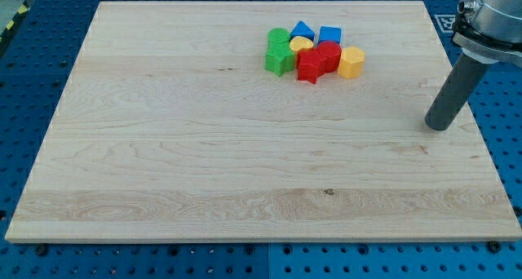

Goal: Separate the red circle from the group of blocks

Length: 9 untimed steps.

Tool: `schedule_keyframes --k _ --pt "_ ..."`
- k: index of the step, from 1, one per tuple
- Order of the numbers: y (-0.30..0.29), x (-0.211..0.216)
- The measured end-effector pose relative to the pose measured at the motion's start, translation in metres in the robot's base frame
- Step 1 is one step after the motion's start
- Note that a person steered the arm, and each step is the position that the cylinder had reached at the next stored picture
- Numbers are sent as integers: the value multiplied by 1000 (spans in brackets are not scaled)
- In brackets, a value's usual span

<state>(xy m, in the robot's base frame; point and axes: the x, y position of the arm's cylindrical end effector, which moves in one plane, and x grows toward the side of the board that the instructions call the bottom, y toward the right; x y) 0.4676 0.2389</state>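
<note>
The red circle (329, 55) sits in a tight group of blocks near the view's top, right of centre. It touches a red star (310, 67) on its left and a yellow hexagon (351, 63) on its right. Behind it lie a yellow heart (301, 44), a blue triangle (303, 30) and a blue square (329, 35). A green circle (278, 39) and a green star (279, 60) form the group's left side. My tip (439, 127) rests on the board at the view's right, well apart from the group, below and to its right.
The wooden board (204, 148) lies on a blue perforated table (24, 83). The rod's grey mount (489, 18) fills the view's top right corner.
</note>
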Motion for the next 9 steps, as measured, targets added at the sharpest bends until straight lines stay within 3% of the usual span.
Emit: schedule_keyframes --k 7,9 --pt "-39 -55" --pt "-50 -98"
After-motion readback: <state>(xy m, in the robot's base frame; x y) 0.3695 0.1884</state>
